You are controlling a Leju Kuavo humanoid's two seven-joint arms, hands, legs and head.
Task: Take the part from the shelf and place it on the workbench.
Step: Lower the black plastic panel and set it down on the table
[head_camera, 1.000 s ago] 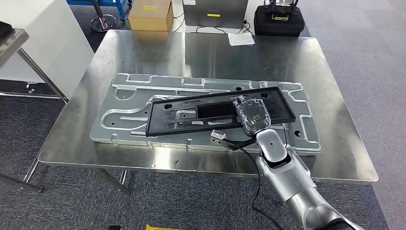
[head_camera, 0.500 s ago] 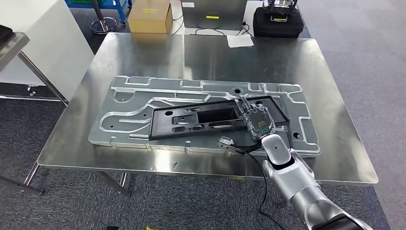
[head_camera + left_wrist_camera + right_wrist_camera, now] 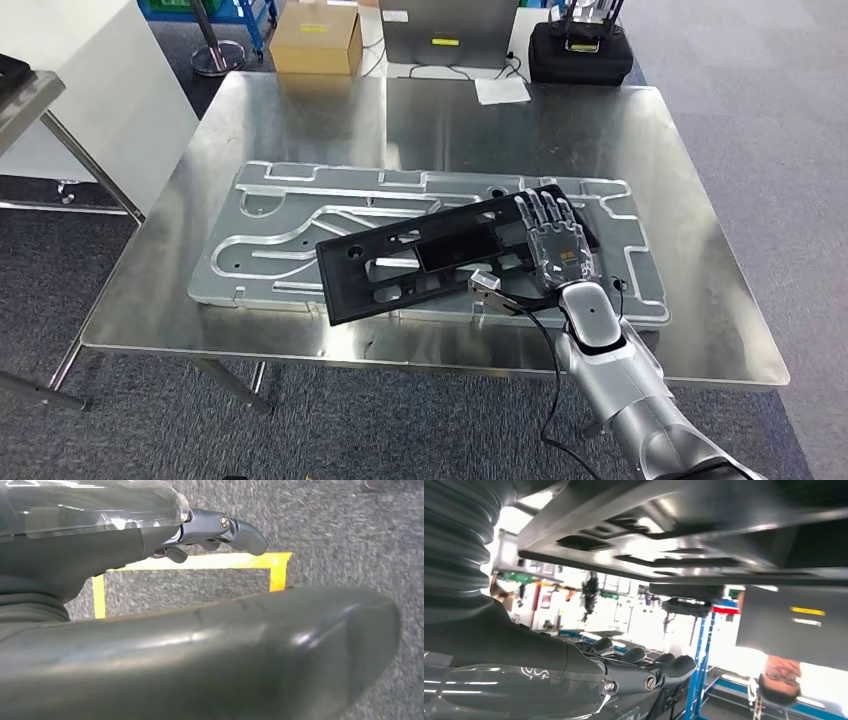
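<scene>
A stainless-steel workbench [image 3: 300,110] stands on grey carpet, and a large flat aluminium plate with raised channels [image 3: 290,225] lies across its near half. On top of that plate rests the part, a long black plastic frame with rectangular cut-outs [image 3: 400,265], lying at a slant: its left end reaches toward the near edge of the bench and its right end points farther away. The robot's right hand [image 3: 555,240] comes in from the near right on a silver arm and lies flat over the frame's right end, fingers stretched out and slightly apart, palm down against the black plastic; whether the thumb grips underneath cannot be told. In the right wrist view the dark fingers [image 3: 659,667] extend straight above the frame's top face. The left hand [image 3: 220,530] hangs over the carpet near a yellow floor marking [image 3: 200,562], its fingers loosely extended and holding nothing. Beyond the far edge of the bench sit a cardboard box [image 3: 315,35] on the left and a black case [image 3: 580,50] on the right.
</scene>
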